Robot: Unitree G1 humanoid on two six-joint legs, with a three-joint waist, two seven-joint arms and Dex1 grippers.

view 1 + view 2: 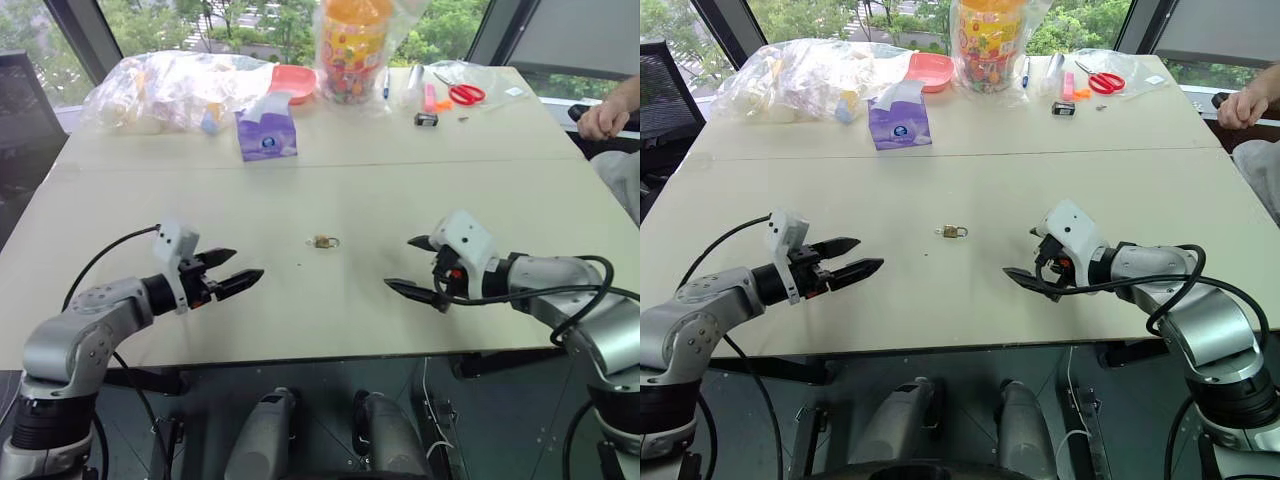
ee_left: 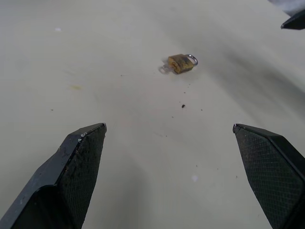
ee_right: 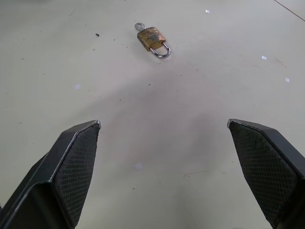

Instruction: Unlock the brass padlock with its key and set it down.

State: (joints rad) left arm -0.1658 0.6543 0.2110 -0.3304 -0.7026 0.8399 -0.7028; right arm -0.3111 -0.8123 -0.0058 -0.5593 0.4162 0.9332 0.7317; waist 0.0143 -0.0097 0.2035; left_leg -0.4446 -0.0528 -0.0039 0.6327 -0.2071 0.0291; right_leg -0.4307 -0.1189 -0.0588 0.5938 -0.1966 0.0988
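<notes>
The brass padlock (image 1: 323, 241) lies flat on the pale table (image 1: 330, 310), midway between my two grippers and slightly farther back. Its silver shackle (image 3: 161, 50) looks closed. A small silver key (image 3: 138, 26) sticks out of the body's other end. My left gripper (image 1: 245, 263) hovers to the left of the lock, open and empty, pointing toward it. In the left wrist view the padlock (image 2: 180, 63) sits well ahead of the fingers (image 2: 83, 157). My right gripper (image 1: 399, 262) hovers to the lock's right, also open and empty.
Along the table's far edge lie clear plastic bags (image 1: 170, 90), a purple tissue pack (image 1: 266, 135), a pink bowl (image 1: 295, 83), an orange snack jar (image 1: 352, 45) and red scissors (image 1: 466, 94). A person's hand (image 1: 605, 120) rests at the far right corner.
</notes>
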